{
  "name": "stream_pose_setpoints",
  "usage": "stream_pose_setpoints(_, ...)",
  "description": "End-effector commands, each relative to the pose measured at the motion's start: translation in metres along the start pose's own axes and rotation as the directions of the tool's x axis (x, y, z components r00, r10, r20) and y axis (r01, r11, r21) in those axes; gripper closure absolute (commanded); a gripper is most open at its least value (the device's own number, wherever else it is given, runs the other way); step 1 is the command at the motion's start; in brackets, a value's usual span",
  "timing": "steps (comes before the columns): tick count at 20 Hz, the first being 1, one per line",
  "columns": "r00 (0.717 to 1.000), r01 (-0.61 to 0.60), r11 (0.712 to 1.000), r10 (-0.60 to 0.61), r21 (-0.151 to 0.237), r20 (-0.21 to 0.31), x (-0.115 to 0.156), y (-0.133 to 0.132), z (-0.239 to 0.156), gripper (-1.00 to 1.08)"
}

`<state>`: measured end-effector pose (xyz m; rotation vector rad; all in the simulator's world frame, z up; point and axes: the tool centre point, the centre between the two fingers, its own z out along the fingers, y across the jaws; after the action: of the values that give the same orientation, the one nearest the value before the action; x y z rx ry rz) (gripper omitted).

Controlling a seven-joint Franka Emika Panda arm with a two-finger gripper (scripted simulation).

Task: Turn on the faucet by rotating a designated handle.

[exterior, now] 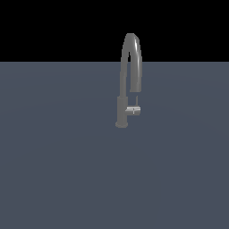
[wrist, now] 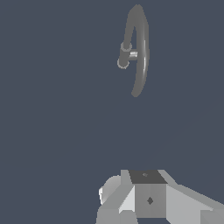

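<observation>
Plainly the faucet (exterior: pixel 121 107) stands alone on the floor (exterior: pixel 53 170), its handle (exterior: pixel 133 110) jutting toward the exterior view's right, free to reach, while the gripper's (wrist: pixel 144 197) finger spread cannot be told.

Dark grey faucet (exterior: pixel 121 103), silvery-tipped grey handle (exterior: pixel 133 110), slate-blue floor (exterior: pixel 58 170)

flat slate-blue floor (exterior: pixel 58 170), black backdrop (exterior: pixel 53 27)

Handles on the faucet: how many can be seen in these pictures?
1. The handle juts sideways from the faucet column, toward the exterior view's right, below the spout's open end. Another behind the column could be hidden.
</observation>
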<state>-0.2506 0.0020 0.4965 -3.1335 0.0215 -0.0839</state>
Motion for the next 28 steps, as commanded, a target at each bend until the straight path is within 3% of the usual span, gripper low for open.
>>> stream_pose_setpoints(1, 1.000, 0.000, 1.000, 0.000, 0.000, 0.000, 0.000, 0.000, 0.000, 1.08)
stream_pose_setpoints(14, 0.998, -0.049, 0.998, 0.047, 0.042, 0.052, 0.024, 0.000, 0.002, 1.08)
stream_pose_setpoints(28, 0.957, -0.216, 0.964, 0.177, 0.157, 0.229, 0.097, 0.006, 0.018, 1.08)
